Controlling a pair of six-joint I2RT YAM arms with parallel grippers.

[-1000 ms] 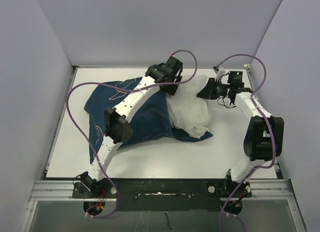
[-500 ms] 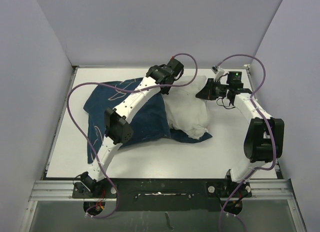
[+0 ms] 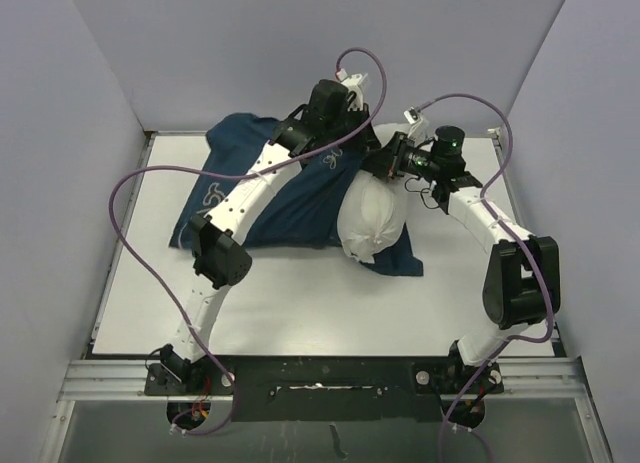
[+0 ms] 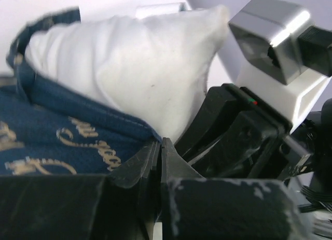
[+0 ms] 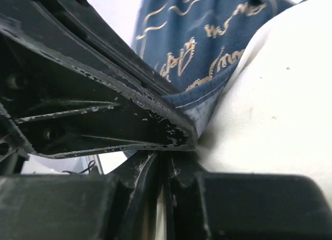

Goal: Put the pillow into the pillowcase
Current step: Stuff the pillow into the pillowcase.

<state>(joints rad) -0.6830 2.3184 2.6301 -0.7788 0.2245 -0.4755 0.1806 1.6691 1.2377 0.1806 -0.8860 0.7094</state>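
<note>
Both grippers stood clenched tip to tip over the far middle of the table (image 3: 300, 313). The right gripper (image 5: 167, 159) had its jaws pressed together on the stitched hem of the pillowcase (image 3: 290, 198), right where the navy cloth met the pillow (image 3: 372, 218). The left gripper (image 4: 161, 146) pinched the same hem just beside it, so close that each wrist view was partly filled by the other's black fingers.

Nearest of all, the 2 arm bases sat on the metal rail (image 3: 320, 368) along the near edge, 1 to each side of its middle. Bare white surface lay beyond them. Next came the near end of the pillow, a rounded white bulge right of the middle, resting on a navy flap of the pillowcase that lay flat on the surface. From there the pillow tilted upward toward the grippers, navy cloth beneath it and along its left side. It sat in the mouth of the pillowcase, though how far in could not be told.

Left of the pillow, the pillowcase spread toward the left edge, with cream script and outline drawings on it, and the left arm crossed above it. Farther back, a fold of it stood raised near the far edge, left of the middle. Purple cables (image 3: 130, 213) looped over both arms.
</note>
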